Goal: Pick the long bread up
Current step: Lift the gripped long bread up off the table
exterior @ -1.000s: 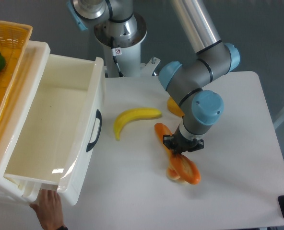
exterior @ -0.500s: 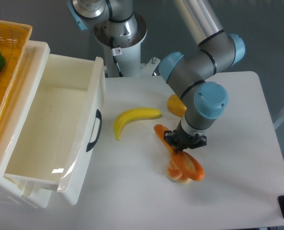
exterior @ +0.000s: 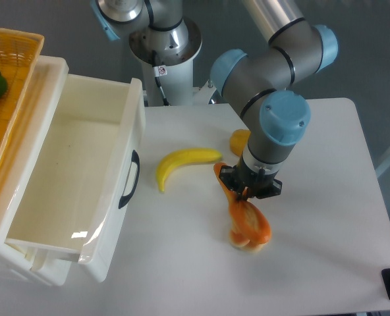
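The long bread [exterior: 245, 216] is a glossy orange-brown toy baguette with pale slash marks, right of the table's middle. My gripper [exterior: 245, 193] is shut on its middle and holds it off the table, its near end hanging down towards the front. The far end shows at the gripper's left. The fingertips show in front of the arm's wrist. The curved yellow banana [exterior: 182, 164] lies on the table to the left of the gripper.
A white open drawer [exterior: 76, 178] with a black handle stands at the left, under an orange basket [exterior: 10, 46] holding a green item. A small orange object [exterior: 238, 141] lies behind the wrist. A pale piece [exterior: 240, 241] lies under the bread's near end.
The gripper has risen and shifted slightly back with the bread, whose near end has swung in under the gripper. The hand at the drawer's front corner is gone.
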`<state>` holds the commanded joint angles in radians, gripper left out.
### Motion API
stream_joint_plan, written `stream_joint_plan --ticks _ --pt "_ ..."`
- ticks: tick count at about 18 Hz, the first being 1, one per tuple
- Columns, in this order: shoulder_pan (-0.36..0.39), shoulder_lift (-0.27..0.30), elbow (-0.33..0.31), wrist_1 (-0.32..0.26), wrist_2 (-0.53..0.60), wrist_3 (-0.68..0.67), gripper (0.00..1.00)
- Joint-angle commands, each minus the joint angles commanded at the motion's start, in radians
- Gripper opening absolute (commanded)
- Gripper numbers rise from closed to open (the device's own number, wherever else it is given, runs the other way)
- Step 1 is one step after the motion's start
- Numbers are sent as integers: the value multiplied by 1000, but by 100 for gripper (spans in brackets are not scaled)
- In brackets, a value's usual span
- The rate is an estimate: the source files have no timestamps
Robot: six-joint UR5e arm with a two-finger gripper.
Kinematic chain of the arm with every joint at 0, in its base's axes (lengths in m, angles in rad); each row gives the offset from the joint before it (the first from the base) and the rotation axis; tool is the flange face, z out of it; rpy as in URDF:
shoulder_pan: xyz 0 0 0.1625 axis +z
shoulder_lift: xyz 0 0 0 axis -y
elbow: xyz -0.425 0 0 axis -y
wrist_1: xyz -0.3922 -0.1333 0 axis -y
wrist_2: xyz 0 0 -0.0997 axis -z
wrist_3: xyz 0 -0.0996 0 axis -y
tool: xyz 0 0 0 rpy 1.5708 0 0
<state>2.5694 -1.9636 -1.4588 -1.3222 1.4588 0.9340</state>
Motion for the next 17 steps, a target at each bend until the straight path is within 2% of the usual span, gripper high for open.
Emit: stream_joint_plan --ticks 6,17 --pt "3 43 15 -106 93 137 0" --pt "5 52 23 -107 83 147 0"
